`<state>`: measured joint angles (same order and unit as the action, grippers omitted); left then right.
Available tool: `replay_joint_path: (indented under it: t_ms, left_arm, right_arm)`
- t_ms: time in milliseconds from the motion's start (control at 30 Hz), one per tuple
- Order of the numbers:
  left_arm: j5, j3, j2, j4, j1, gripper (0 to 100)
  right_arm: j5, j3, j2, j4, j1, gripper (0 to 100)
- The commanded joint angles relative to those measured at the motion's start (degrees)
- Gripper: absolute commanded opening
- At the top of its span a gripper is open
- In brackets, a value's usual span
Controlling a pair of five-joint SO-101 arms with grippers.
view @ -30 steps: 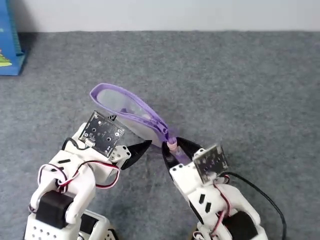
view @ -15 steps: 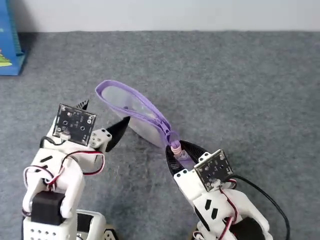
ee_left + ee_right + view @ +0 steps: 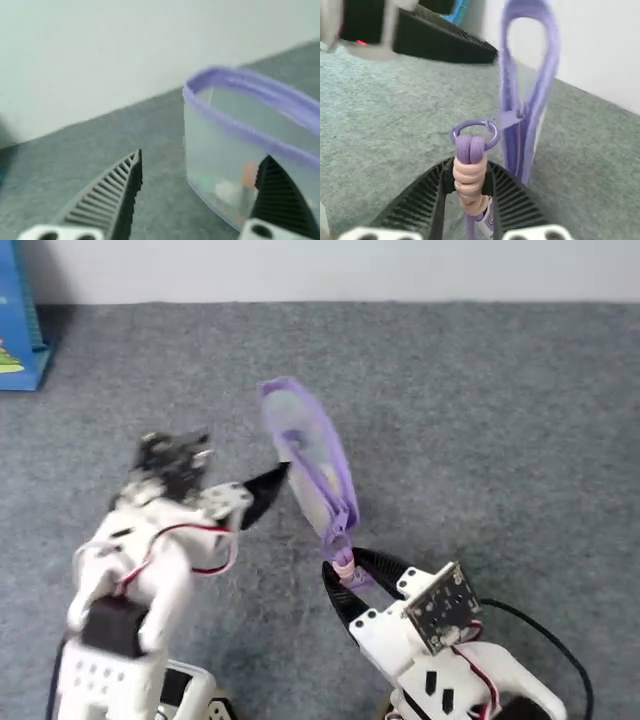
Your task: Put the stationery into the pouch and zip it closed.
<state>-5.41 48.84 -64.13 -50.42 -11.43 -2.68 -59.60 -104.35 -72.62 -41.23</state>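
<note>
The clear pouch (image 3: 305, 445) with a purple zip rim is held on edge above the grey carpet, its mouth open. Small orange and white stationery pieces (image 3: 235, 185) show through its wall. My right gripper (image 3: 345, 575) is at the pouch's near end, shut on the pink and purple zipper pull (image 3: 469, 172). From there the purple ring runs to the slider (image 3: 512, 117). To the pouch's left is my left gripper (image 3: 202, 157), open, with one fingertip (image 3: 268, 485) close to the pouch wall (image 3: 225, 145) and nothing held.
A blue box (image 3: 18, 330) stands at the far left by the white wall. The left gripper shows to the left of the pouch in the right wrist view. Open carpet (image 3: 500, 420) stretches to the right and far side.
The pouch has swung from slanting leftward to pointing nearly straight away from me. My right gripper has drawn back toward the near edge with the pull. The left gripper has shifted farther away from me.
</note>
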Motion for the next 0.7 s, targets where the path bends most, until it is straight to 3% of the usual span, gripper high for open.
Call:
replay_joint_path:
  t_ms: [0, 267, 400, 667]
  left_arm:
    - [2.37, -6.20, 6.07, 2.64, -4.75, 35]
    - [2.02, -11.82, 15.74, 2.46, -14.15, 35]
    - [-0.35, -11.03, 15.74, 1.23, -13.63, 35]
    - [-9.67, -9.63, 5.63, -12.04, -10.99, 35]
  right_arm:
    - [0.62, 3.16, 0.31, -0.57, -0.75, 0.7]
    - [0.53, 3.16, 0.31, -0.57, -0.57, 0.7]
    - [-0.09, 3.52, 0.31, -1.36, 1.19, 0.7]
    - [-1.85, 14.86, 0.31, -14.20, 4.00, 0.7]
